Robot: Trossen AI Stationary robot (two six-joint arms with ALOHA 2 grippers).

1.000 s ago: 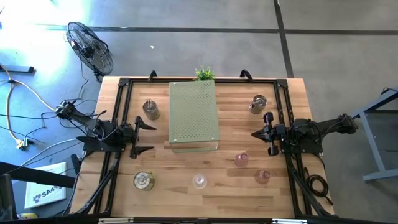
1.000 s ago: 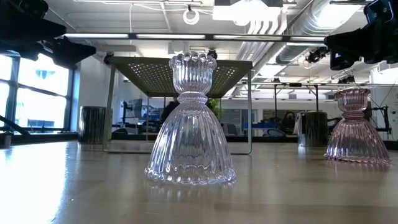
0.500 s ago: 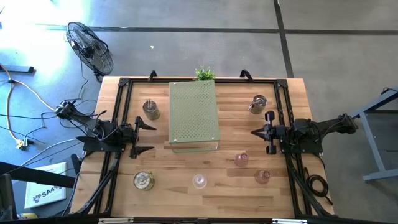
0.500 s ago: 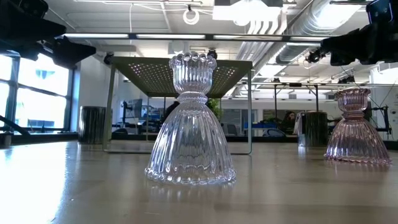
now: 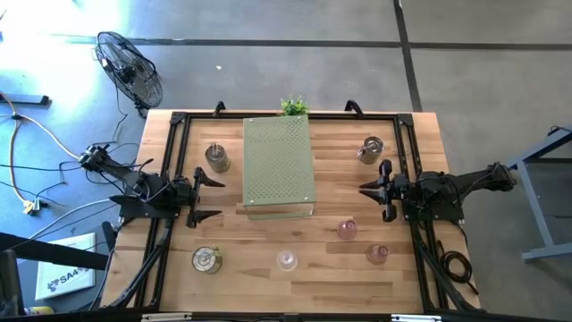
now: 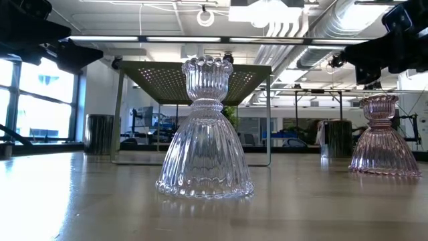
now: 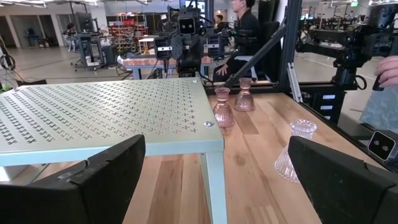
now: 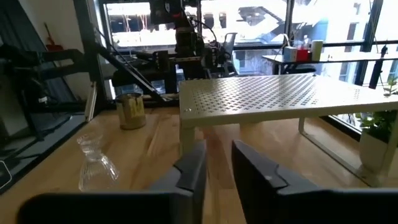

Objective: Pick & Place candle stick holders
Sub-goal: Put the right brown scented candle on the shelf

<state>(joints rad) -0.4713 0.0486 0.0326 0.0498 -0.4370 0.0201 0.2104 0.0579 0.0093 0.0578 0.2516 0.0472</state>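
Note:
Six candle stick holders stand on their bases on the wooden table. The metal ones are at far left (image 5: 215,157), far right (image 5: 370,149) and near left (image 5: 206,259). The pink glass ones (image 5: 347,229) (image 5: 377,254) are near right, and the clear glass one (image 5: 286,260) is near the front edge, large in the low view (image 6: 205,130). My left gripper (image 5: 213,197) is open and empty, left of the pale green board (image 5: 279,165). My right gripper (image 5: 366,190), right of the board, has its fingers almost together and is empty (image 8: 219,155).
The perforated board stands on legs in the table's middle, with a small green plant (image 5: 293,106) behind it. A black frame (image 5: 179,121) runs round the table edge. A fan (image 5: 130,67) stands on the floor. A person (image 7: 245,25) sits beyond the table, and a hand (image 7: 388,68) shows at the side.
My right gripper has turned a little at the wrist, staying between the far-right metal holder and the pink holders. The holders and my left gripper have kept still.

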